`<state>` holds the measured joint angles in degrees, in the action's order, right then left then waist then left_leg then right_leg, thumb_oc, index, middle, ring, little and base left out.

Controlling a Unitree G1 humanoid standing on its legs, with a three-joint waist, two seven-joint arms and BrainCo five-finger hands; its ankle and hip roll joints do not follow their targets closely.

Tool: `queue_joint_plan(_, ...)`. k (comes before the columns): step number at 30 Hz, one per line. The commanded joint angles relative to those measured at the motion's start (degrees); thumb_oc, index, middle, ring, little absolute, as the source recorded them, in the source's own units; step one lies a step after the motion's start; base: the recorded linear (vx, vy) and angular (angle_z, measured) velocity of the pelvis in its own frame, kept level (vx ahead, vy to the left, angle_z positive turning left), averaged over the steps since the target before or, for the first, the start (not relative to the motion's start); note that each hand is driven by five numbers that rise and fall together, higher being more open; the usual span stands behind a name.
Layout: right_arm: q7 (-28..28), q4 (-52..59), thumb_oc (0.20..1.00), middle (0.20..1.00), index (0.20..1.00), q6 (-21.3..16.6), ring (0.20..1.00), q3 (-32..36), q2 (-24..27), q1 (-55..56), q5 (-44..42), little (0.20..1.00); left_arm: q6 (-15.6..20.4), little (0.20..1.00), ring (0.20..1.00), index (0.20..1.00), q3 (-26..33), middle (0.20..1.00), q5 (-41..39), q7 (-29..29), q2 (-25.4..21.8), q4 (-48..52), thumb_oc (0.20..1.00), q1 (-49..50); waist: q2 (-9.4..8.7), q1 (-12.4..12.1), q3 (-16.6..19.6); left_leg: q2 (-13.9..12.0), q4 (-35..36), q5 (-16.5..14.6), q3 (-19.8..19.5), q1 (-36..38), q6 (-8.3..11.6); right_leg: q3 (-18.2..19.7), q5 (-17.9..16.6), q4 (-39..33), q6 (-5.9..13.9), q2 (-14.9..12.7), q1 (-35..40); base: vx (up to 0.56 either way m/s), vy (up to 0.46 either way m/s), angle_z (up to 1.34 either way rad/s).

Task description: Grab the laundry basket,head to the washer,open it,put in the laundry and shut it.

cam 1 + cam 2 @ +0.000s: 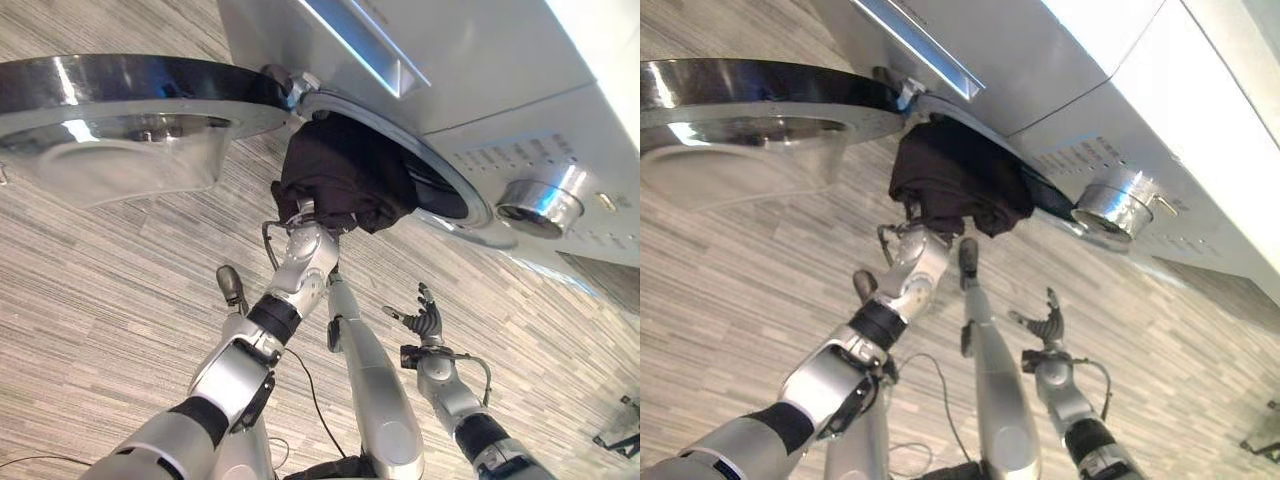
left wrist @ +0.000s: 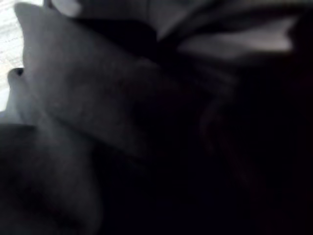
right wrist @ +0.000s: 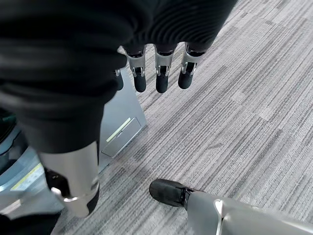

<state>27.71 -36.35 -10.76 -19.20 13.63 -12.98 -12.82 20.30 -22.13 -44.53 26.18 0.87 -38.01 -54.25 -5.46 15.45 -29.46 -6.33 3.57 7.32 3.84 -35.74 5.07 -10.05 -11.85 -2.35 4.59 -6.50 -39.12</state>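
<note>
A bundle of black laundry (image 1: 345, 175) hangs half in the round drum opening (image 1: 445, 190) of the silver washer (image 1: 470, 70). My left hand (image 1: 303, 222) reaches up into the underside of the bundle and is buried in the cloth. Dark cloth (image 2: 146, 127) fills the left wrist view from very close. The washer's round door (image 1: 120, 115) stands swung open to the left. My right hand (image 1: 425, 320) hangs free lower right, apart from the laundry, open with straight fingers (image 3: 161, 73) and nothing in it.
A chrome dial (image 1: 535, 205) sits on the washer's panel right of the opening, and a drawer front (image 1: 365, 40) above it. Striped grey carpet (image 1: 120, 300) covers the floor. The washer's lower panel (image 3: 120, 129) stands close by my right hand.
</note>
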Motion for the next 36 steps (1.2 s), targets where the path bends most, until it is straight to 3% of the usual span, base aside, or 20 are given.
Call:
queue_joint_plan(1,2.4,0.3,1.0,1.0,1.0,-1.6,1.0,1.0,0.9,5.4,-2.9,1.0,3.2,0.2,0.2,0.2,0.6,0.2,2.2,0.2,6.3,-4.5,0.2,-5.1,-0.64,0.4,3.6,-8.0,1.4,-4.7,1.2,3.5,4.84,0.3,3.7,8.0,6.27,-1.9,-10.8,0.05,-0.144,-0.08)
queue_joint_plan(9,4.4,2.1,1.0,1.0,1.0,-3.9,1.0,2.3,1.1,6.7,-4.0,1.0,6.2,0.2,0.2,0.2,4.9,0.2,0.3,3.3,7.1,-5.1,0.2,-12.6,0.47,2.6,5.3,-11.0,1.4,-4.3,2.7,-1.0,7.33,-1.0,4.4,8.9,6.34,0.2,-16.2,0.06,-0.131,-0.04)
queue_joint_plan(16,4.7,3.9,1.0,1.0,1.0,-5.1,1.0,2.7,1.2,8.4,-4.6,1.0,6.5,0.2,0.2,0.2,5.3,0.2,1.5,5.3,7.1,-7.1,0.2,-17.6,1.52,4.3,7.5,-13.2,1.4,-4.5,4.9,-2.9,8.48,-1.1,5.2,11.4,6.05,1.7,-20.6,0.06,-0.098,-0.03)
queue_joint_plan(17,4.6,4.8,1.0,1.0,1.0,-5.2,1.0,2.8,1.4,8.9,-4.5,1.0,6.5,0.2,0.2,0.2,6.3,0.2,0.7,5.8,4.5,-8.9,0.2,-20.3,1.73,4.9,8.4,-14.1,1.4,-4.5,5.8,-2.5,8.84,-0.9,5.5,12.1,6.07,2.5,-21.2,0.04,-0.046,-0.05)
queue_joint_plan(19,4.6,4.8,1.0,1.0,1.0,-5.2,1.0,2.8,1.4,8.8,-4.5,1.0,6.5,0.2,0.2,0.2,6.3,0.2,0.7,5.8,4.5,-9.0,0.2,-20.4,1.73,4.9,8.4,-14.1,1.4,-4.5,5.8,-2.5,8.84,-0.9,5.5,12.1,6.07,2.5,-21.2,0.04,-0.051,-0.08)
queue_joint_plan(21,3.8,5.0,1.0,1.0,1.0,-5.0,1.0,4.5,2.3,9.8,-4.9,1.0,4.7,0.2,0.2,0.2,8.8,0.2,-3.7,5.9,-4.7,-15.3,0.2,-29.9,2.85,5.7,10.6,-15.8,1.4,-4.4,7.2,-1.2,9.45,-0.6,6.2,12.9,6.11,3.7,-21.5,0.09,-0.105,-0.12)
queue_joint_plan(22,3.8,5.1,1.0,1.0,1.0,-5.0,1.0,4.5,2.4,9.7,-4.9,1.0,4.7,0.2,0.2,0.2,8.9,0.2,-4.1,5.5,-4.9,-15.8,0.2,-30.4,2.92,5.7,10.4,-15.8,1.4,-4.5,7.3,-1.2,9.49,-0.6,6.2,12.9,6.08,3.7,-21.5,0.08,-0.064,-0.13)
queue_joint_plan(24,3.4,4.9,1.0,1.0,1.0,-4.9,1.0,6.3,3.6,9.2,-5.3,1.0,2.5,0.2,0.2,0.2,7.3,0.2,-6.9,4.0,-10.2,-20.2,0.2,-36.9,4.33,5.8,11.4,-16.3,1.4,-4.2,7.9,-0.4,9.66,-0.6,6.7,13.5,6.06,4.0,-21.6,0.06,-0.032,-0.16)
queue_joint_plan(25,3.4,4.9,1.0,1.0,1.0,-4.8,1.0,6.3,3.7,9.1,-5.3,1.0,2.6,0.2,0.2,0.2,7.3,0.2,-7.0,3.9,-10.3,-20.4,0.2,-37.1,4.34,5.8,11.3,-16.3,1.4,-4.2,7.9,-0.4,9.67,-0.6,6.7,13.5,6.05,4.0,-21.6,0.07,-0.031,-0.22)
queue_joint_plan(27,2.9,6.8,1.0,1.0,1.0,-4.4,1.0,11.1,6.8,9.1,-6.0,1.0,-2.6,0.2,0.2,0.2,-0.2,0.2,-6.3,1.8,-16.0,-25.4,0.2,-47.1,7.25,5.4,12.8,-16.6,1.4,-3.4,9.0,0.6,9.63,-0.7,7.4,14.3,5.82,3.9,-21.4,0.08,-0.02,-0.26)
queue_joint_plan(31,3.5,7.8,1.0,1.0,1.0,-4.2,1.0,15.1,8.7,9.7,-6.6,1.0,-1.9,0.2,0.2,0.2,-5.0,0.2,-5.9,1.7,-15.7,-22.7,0.2,-53.0,9.25,4.1,13.4,-16.5,1.4,-3.2,9.2,0.9,9.6,-0.8,7.7,14.4,5.71,3.9,-21.1,0.04,0.011,0.03)
queue_joint_plan(32,3.5,9.2,1.0,1.0,1.0,-3.9,1.0,17.1,9.0,10.9,-6.9,1.0,-0.3,0.2,0.2,0.2,-6.8,0.2,-5.5,1.8,-14.8,-17.0,0.2,-54.3,10.27,3.2,13.7,-16.3,1.4,-3.0,9.2,0.9,9.52,-0.9,7.8,14.2,5.67,3.9,-20.9,0.03,0.003,0.16)
queue_joint_plan(35,3.5,9.8,1.0,1.0,1.0,-3.5,1.0,17.7,9.0,11.8,-7.1,1.0,0.1,0.2,0.2,0.2,-8.0,0.2,-4.0,2.4,-14.4,-12.4,0.2,-53.7,10.63,2.5,14.0,-16.3,1.4,-3.0,9.0,0.8,9.45,-1.1,7.8,14.1,5.58,4.0,-20.9,0.01,0.015,0.04)
queue_joint_plan(36,5.2,6.9,1.0,1.0,1.0,-2.3,1.0,18.4,10.3,10.9,-6.0,1.0,-0.1,0.2,0.2,0.2,-7.1,0.2,0.2,3.2,-12.9,-6.4,0.2,-50.7,11.3,1.3,14.0,-16.0,1.4,-2.9,9.0,0.8,9.25,-1.1,7.9,13.8,5.35,4.0,-20.6,0.0,0.035,0.0)
